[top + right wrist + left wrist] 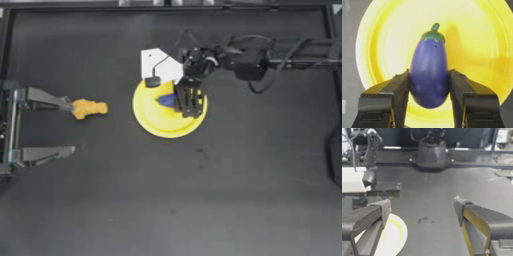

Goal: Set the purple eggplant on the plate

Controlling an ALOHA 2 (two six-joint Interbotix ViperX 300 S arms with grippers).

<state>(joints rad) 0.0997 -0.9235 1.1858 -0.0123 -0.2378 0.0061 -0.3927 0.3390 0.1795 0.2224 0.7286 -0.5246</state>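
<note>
Clamping purple eggplant (429,75), right end effector (189,98) over plate (155,122) centre, rim well clear.

Light: even and moderate on the dark surface (100,200); the plate (157,122) is the brightest thing in the top view.
Glare: the plate (482,50) washes out to pale yellow at its centre in the right wrist view; soft sheen on the eggplant (429,75).
Shadow: faint one on the plate beside the eggplant's stem.
Blur: top view soft throughout; left wrist view hazy, plate edge (397,235) smeared.
Focus: eggplant sharp, right tool (429,100) slightly soft.
</note>
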